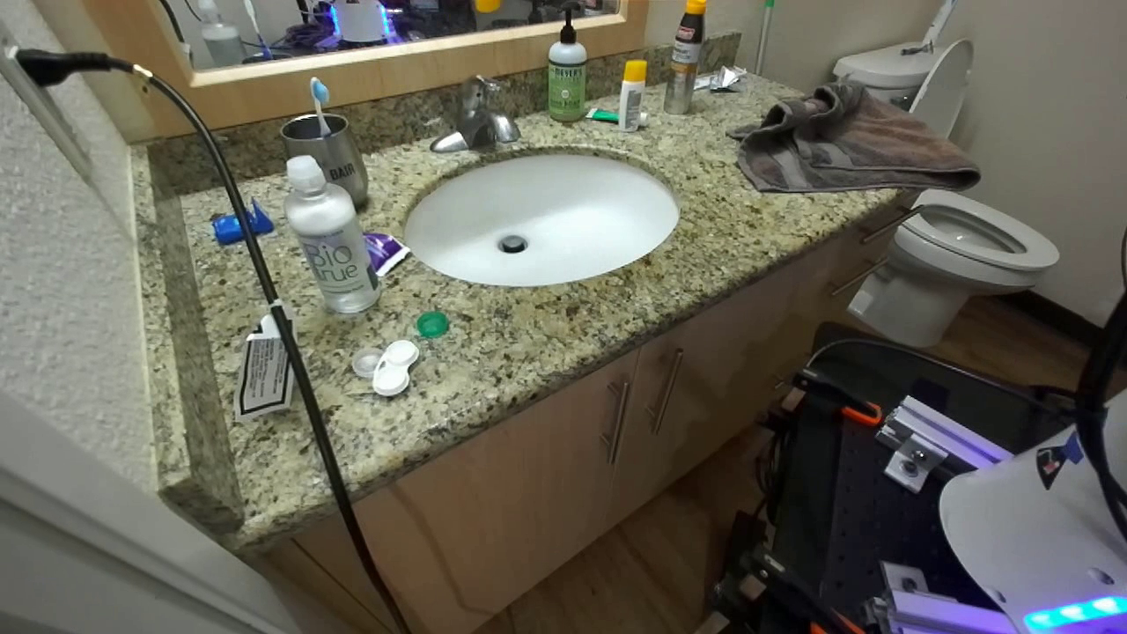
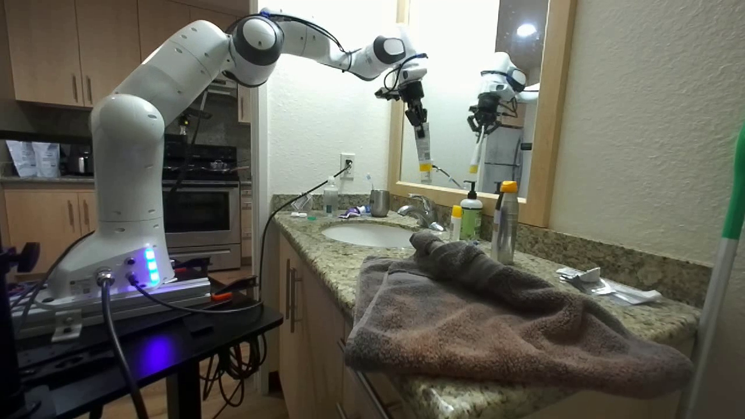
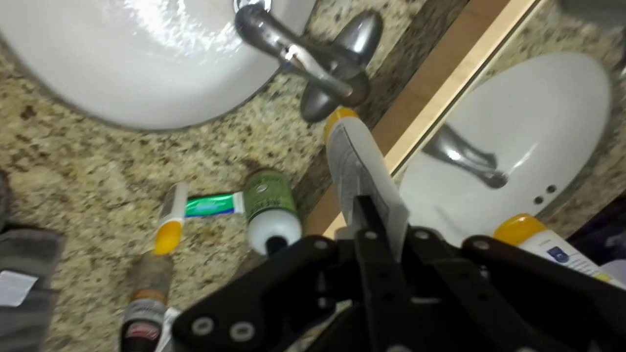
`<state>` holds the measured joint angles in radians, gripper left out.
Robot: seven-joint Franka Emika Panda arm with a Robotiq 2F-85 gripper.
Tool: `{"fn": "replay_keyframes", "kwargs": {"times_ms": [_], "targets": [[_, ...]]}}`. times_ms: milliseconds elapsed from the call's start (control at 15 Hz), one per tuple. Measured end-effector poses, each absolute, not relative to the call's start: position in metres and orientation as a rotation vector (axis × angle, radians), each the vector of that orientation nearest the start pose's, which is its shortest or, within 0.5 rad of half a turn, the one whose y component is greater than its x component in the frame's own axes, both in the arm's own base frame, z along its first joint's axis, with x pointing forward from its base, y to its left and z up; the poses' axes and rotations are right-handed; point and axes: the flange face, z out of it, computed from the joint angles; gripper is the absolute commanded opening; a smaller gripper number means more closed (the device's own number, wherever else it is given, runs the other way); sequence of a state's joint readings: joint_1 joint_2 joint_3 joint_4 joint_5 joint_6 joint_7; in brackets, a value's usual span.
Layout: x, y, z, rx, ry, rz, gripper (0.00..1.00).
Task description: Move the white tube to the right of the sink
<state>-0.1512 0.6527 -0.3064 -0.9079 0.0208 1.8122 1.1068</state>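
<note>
The pincer point(image 2: 419, 130) grasps the white tube point(image 2: 424, 150) by its upper end, so the tube hangs below it, slightly tilted, with the yellow cap point(image 2: 426, 167) lowest. In an exterior view both are in the air above the counter point(image 2: 330, 259), near the mirror point(image 2: 451, 125) and higher than the sink point(image 2: 366, 235).

The end effector point(image 2: 420, 129) holds the tube point(image 2: 424, 151) before the mirror point(image 2: 445, 87), above the counter point(image 2: 333, 265).

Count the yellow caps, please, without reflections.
3: on the white tube held by the tool, and on the small bottle and tall can on the counter. The towel may hide others.
</note>
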Motion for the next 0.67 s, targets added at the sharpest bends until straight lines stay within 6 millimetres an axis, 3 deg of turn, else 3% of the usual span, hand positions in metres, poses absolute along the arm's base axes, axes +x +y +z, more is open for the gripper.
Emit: {"fn": "replay_keyframes", "kwargs": {"times_ms": [133,267,467,667], "targets": [[0.676,-0.278,0.559,-2.317,2.263,-0.464,0.01],[0.645,-0.307,0.554,-2.282,2.376,-0.376,0.01],[0.597,-0.347,0.530,-2.207,2.506,-0.199,0.01],[0.561,-0.364,0.506,-2.107,2.534,-0.062,0.06]]}}
